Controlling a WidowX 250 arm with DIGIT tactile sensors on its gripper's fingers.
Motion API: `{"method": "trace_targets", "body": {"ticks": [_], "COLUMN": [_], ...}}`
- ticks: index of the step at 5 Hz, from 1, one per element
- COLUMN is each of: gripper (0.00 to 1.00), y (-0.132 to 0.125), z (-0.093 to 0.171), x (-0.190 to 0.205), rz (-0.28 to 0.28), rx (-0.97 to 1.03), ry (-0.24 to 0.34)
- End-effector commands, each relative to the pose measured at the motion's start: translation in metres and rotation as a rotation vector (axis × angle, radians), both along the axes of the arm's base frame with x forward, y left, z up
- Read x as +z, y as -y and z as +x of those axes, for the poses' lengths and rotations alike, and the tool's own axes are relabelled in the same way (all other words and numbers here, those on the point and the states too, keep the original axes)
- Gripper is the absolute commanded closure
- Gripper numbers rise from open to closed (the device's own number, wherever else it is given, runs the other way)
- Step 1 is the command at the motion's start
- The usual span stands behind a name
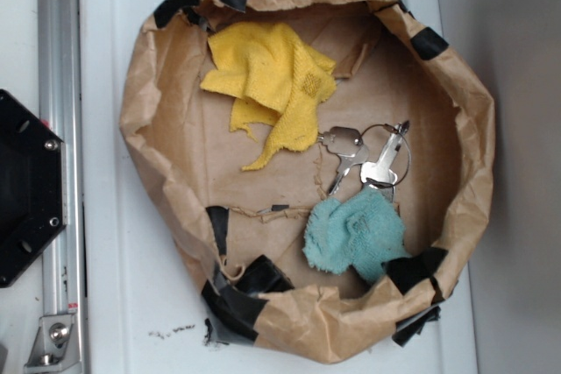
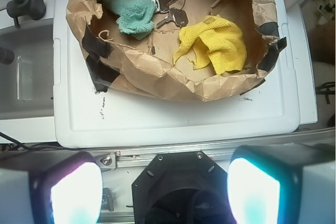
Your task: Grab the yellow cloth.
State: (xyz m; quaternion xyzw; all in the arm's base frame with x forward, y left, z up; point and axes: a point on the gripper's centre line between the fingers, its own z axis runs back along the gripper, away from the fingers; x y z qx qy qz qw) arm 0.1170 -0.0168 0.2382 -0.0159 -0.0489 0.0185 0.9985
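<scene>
The yellow cloth (image 1: 272,81) lies crumpled in the upper part of a brown paper bowl (image 1: 465,129), its long pointed corner reaching toward the middle. It also shows in the wrist view (image 2: 218,45), at the right inside the bowl. My gripper (image 2: 165,192) is open and empty, its two pale fingers (image 2: 76,192) wide apart at the bottom of the wrist view. It hangs above the robot's black base, well short of the bowl. The gripper does not show in the exterior view.
A bunch of keys (image 1: 368,159) lies just right of the cloth's corner. A smaller teal fluffy cloth (image 1: 355,234) lies below the keys. The bowl sits on a white plastic lid (image 1: 114,304). A metal rail (image 1: 57,85) and the black base (image 1: 26,190) stand at the left.
</scene>
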Motion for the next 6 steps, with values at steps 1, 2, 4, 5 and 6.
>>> {"method": "trace_targets", "body": {"ticks": [1, 2, 4, 5, 6], "gripper": [0.0, 0.0, 0.0, 0.0, 0.0], "y": [0.0, -0.009, -0.023, -0.034, -0.048], "z": [0.0, 0.05, 0.131, 0.148, 0.145], "x": [0.0, -0.034, -0.074, -0.122, -0.169], "rz": [0.0, 0.152, 0.204, 0.114, 0.15], "rx": [0.0, -0.235, -0.421, -0.493, -0.542], "ry": [0.0, 0.013, 0.119, 0.038, -0.042]}}
